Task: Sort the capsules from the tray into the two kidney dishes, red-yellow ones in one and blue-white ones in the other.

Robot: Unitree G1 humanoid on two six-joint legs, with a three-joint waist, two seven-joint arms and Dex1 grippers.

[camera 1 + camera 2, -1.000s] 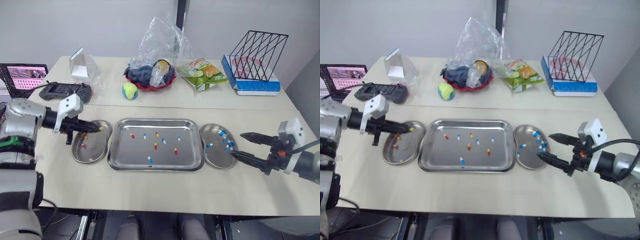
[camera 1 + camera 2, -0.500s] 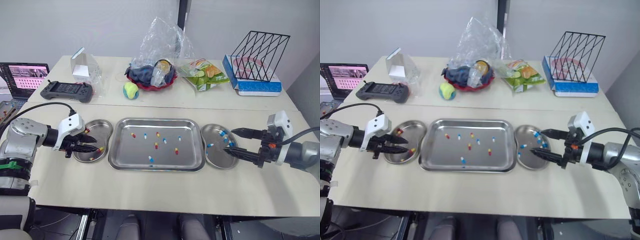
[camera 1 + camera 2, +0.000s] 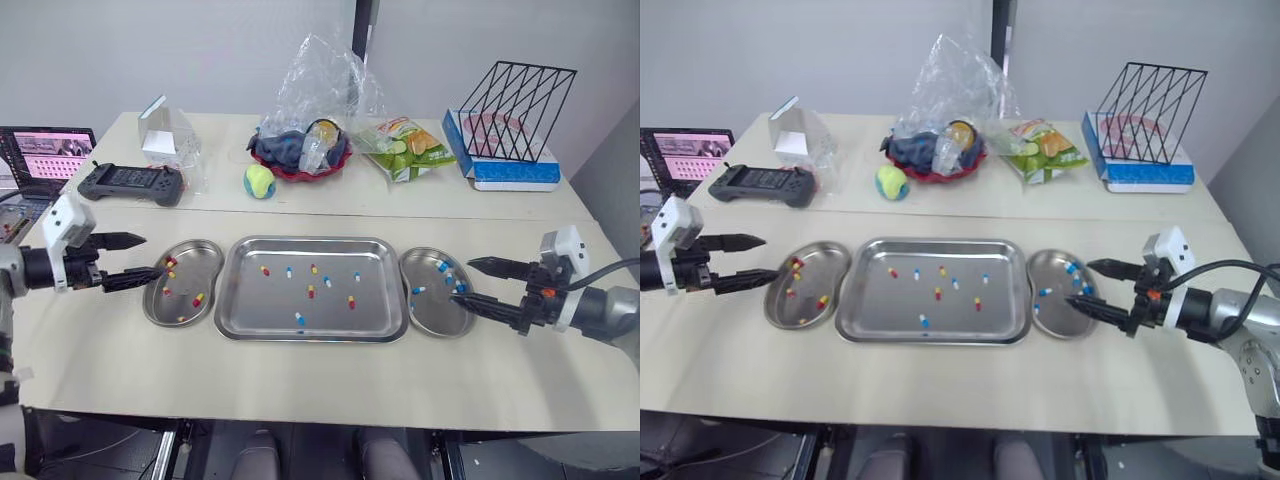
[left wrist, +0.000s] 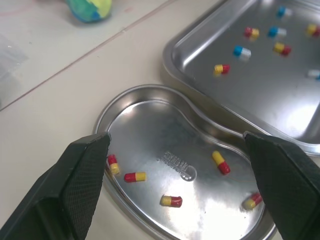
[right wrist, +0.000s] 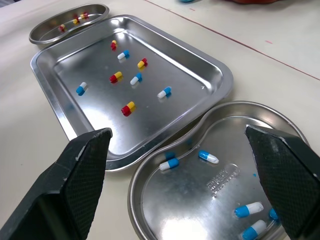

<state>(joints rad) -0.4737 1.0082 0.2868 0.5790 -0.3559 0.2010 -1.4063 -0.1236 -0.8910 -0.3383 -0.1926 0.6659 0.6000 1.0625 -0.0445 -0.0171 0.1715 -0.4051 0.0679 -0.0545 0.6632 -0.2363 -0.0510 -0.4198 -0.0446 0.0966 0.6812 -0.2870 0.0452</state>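
The table [image 3: 320,380] spreads beneath both grippers, and the steel tray [image 3: 250,310] lies on it midway between them, well beyond the fingertips of each. The left kidney dish [image 3: 205,262] sits straight ahead of the left gripper [image 3: 154,254], its outer rim just under that gripper's lower fingertip and its inner rim close beside the tray. The right kidney dish [image 3: 435,325] sits in the same way ahead of the right gripper [image 3: 460,279], whose lower fingertip reaches over the dish's near edge. Both grippers hover low with their black fingers spread wide apart, and neither has hold of anything. Eight capsules lie scattered in the tray, four red-yellow, such as the one [image 3: 265,270] nearest the left gripper's side, and four blue-white, one [image 3: 299,319] lying by the tray's front wall. Just past the left gripper's fingertips, at least five red-yellow capsules [image 4: 220,162] rest in the left dish; just past the right gripper's fingertips, several blue-white capsules [image 5: 207,157] rest in the right dish.
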